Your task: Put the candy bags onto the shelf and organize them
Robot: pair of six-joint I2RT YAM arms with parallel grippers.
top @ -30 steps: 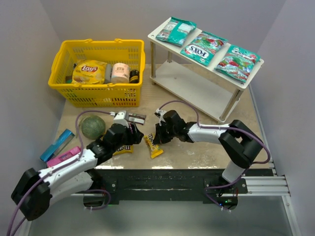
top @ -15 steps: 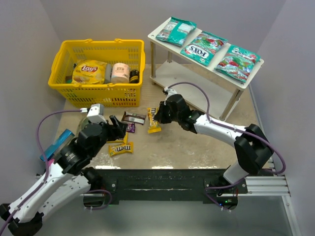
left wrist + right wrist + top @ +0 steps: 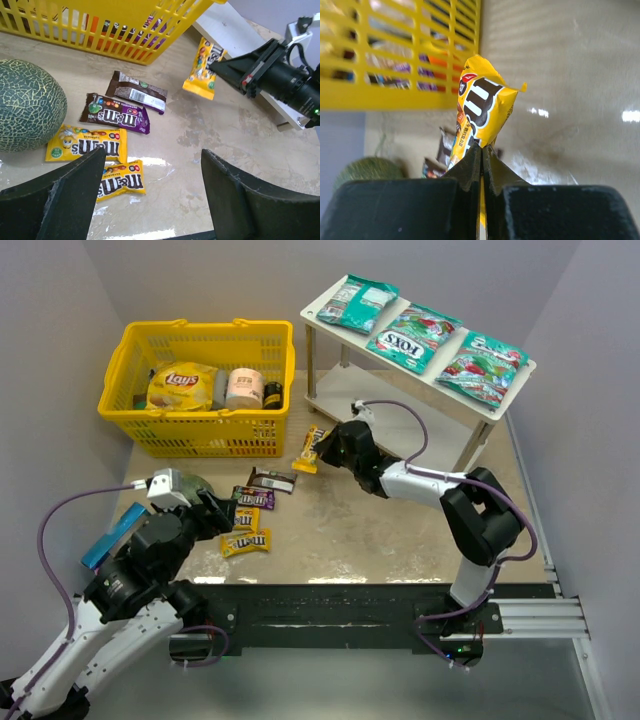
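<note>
Three teal-green candy bags lie on the top board of the white shelf. My right gripper is shut on a yellow M&M's packet, held in the air between the basket and the shelf's left legs. On the table lie a brown packet, a purple packet and two yellow packets. My left gripper hangs open and empty well above the table, near the two yellow packets.
A yellow basket with a Lay's bag and jars stands at the back left. A green melon sits left of the packets. A flat blue packet lies at the table's left edge.
My right gripper has carried the yellow packet up and back, from the table's middle toward the shelf. My left arm has drawn back to the left and its jaws have widened.
</note>
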